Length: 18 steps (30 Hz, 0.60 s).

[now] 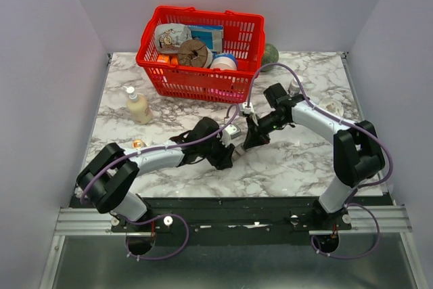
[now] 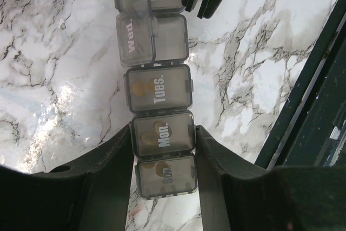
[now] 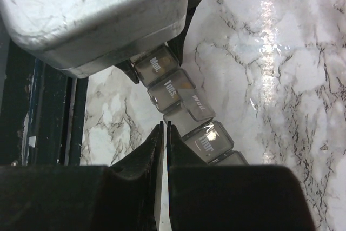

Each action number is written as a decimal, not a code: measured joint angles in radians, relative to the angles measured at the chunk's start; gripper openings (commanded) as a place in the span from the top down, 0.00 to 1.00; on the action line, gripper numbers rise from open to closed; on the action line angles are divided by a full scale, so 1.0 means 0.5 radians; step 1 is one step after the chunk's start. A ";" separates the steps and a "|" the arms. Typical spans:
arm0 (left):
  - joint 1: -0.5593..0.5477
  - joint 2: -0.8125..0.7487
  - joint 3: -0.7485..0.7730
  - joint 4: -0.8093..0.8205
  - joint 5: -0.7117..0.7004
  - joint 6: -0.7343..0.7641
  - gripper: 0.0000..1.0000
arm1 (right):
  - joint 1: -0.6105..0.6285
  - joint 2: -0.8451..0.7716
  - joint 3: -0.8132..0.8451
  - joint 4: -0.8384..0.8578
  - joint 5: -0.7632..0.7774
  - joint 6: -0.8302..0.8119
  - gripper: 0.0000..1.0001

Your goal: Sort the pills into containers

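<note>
Tabletop (image 1: 291, 160) carries the strip (image 2: 159, 87) near its middle, toward the near edge, left gripper (image 2: 164, 129) clamping the Mon cell (image 2: 162, 140) by its sides, a sound hold on what looks light, stiff, slick plastic, right gripper (image 3: 164, 133) pinched shut beside the raised Wed lid (image 2: 135, 39).

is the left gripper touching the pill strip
Touching: in the left wrist view the left gripper has its fingers flush against both sides of the pill strip at Mon.
</note>
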 measured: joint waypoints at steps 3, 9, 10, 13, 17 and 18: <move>0.000 -0.004 -0.001 0.004 0.001 0.000 0.58 | 0.002 0.008 0.014 -0.026 0.001 0.028 0.87; 0.000 -0.024 -0.002 0.010 0.004 0.000 0.58 | 0.027 0.011 0.030 -0.008 0.006 0.138 0.87; 0.000 -0.034 -0.002 0.011 0.005 0.000 0.59 | 0.030 0.011 0.030 0.009 0.010 0.159 0.87; -0.001 -0.050 -0.002 0.027 0.027 0.000 0.59 | 0.036 0.011 0.030 0.072 0.036 0.250 0.87; -0.008 -0.053 -0.003 0.040 0.050 0.002 0.59 | 0.039 0.000 0.027 0.194 0.092 0.398 0.87; -0.014 -0.053 -0.003 0.041 0.054 0.003 0.59 | 0.039 -0.005 0.025 0.234 0.113 0.436 0.87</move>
